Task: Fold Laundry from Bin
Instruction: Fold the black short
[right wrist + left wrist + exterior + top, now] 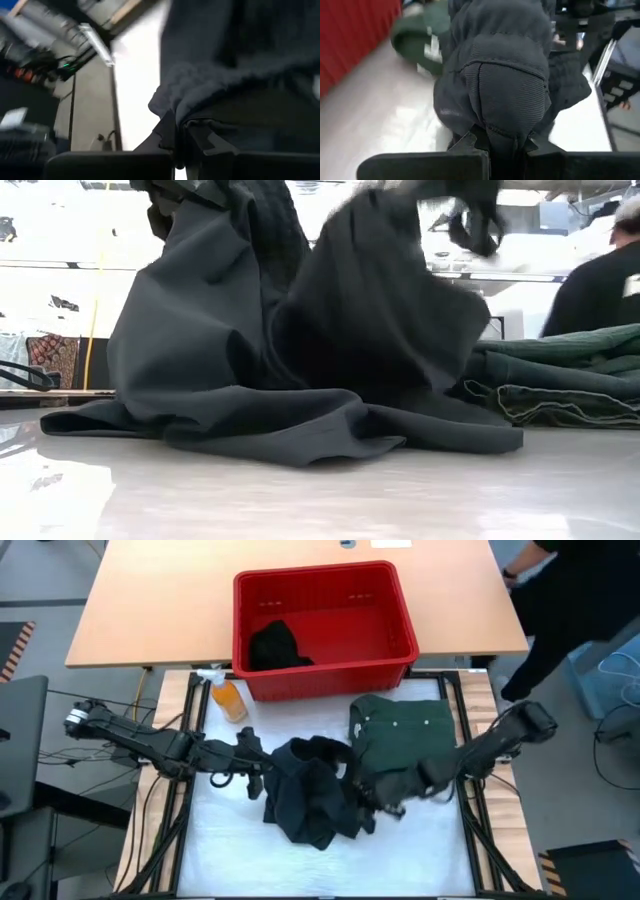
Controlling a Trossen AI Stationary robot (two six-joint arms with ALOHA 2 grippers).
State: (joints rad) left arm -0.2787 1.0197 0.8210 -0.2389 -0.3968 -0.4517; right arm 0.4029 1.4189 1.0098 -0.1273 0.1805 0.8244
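Green piece (402, 730) was already folded; both grippers, left (262, 766) and right (365, 790), pinched the charcoal trousers (312, 790) up. One black garment (275, 644) sat left in the bin (325, 675).

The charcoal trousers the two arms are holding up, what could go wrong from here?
Both end effectors, left and right, are shut on the charcoal trousers, which hang bunched.
1. Each pinches only a small fold, so the cloth may slip out if the arms pull apart.
2. The trousers lie against the folded green garment; dragging them could muss it.
3. The orange spray bottle stands near the left arm and might get knocked.
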